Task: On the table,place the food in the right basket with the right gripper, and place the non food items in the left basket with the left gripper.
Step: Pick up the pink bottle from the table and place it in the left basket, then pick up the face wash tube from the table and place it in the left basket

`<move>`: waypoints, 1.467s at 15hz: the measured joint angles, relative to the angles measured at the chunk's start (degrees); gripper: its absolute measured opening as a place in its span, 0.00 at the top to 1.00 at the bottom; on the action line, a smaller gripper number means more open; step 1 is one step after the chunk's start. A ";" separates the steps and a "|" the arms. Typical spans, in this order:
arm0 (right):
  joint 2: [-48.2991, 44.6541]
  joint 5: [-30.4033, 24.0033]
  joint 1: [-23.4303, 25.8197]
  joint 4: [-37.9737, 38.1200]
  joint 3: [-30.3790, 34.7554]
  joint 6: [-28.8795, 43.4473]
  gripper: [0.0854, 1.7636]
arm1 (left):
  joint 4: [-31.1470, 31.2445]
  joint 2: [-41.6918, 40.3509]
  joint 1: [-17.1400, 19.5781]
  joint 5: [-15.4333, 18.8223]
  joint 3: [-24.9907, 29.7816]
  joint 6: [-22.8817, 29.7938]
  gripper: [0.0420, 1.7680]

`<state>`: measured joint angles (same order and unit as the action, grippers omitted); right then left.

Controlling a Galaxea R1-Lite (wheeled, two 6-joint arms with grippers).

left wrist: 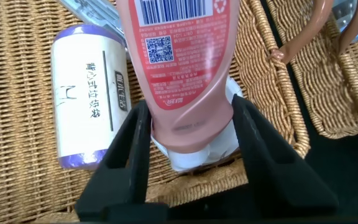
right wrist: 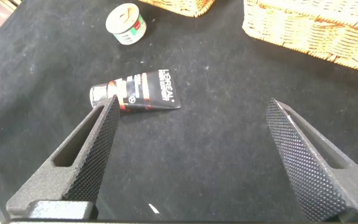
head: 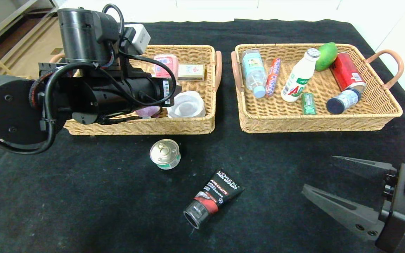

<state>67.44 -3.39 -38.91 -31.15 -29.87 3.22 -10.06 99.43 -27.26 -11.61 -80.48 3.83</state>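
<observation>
Pink squeeze bottle [left wrist: 185, 68] cap-down over left basket [head: 188, 127].

A pink squeeze bottle [left wrist: 185, 62] is showing a white cap; tan woven baskets [head: 195, 126] are sitting on the black desk [head: 83, 196].

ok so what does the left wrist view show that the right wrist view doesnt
Only the left wrist view shows the pink squeeze bottle between the left claw fingers, cap-down over the left basket beside a white roll with a purple edge.

Only the right wrist view shows the wide-open right claw over the bare black table, with the black tube and the small pull-tab tin lying apart on the cloth.

Both show tan wicker and some black cloth; no loose item appears in both.
</observation>
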 joint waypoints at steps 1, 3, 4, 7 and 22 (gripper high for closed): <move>-0.07 -0.02 0.00 -0.02 -0.01 0.00 0.03 | 0.06 0.21 -0.07 0.06 -0.06 -0.02 0.40; -0.22 0.00 0.05 -0.02 -0.06 0.00 0.03 | 0.28 0.44 -0.09 0.09 -0.13 -0.02 0.31; -0.30 0.00 0.05 0.00 -0.11 0.02 0.03 | 0.28 0.52 -0.13 0.09 -0.13 -0.02 0.28; -0.46 0.00 0.09 0.00 -0.15 0.00 0.03 | 0.55 0.57 -0.33 0.09 0.05 -0.11 0.20; -2.01 -0.24 0.44 0.09 -0.26 -0.39 0.03 | 13.58 -10.68 -13.14 0.95 11.06 -7.22 0.06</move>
<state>65.43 -3.63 -38.47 -31.06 -30.12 2.83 3.52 88.75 -40.40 -10.65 -69.43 -3.39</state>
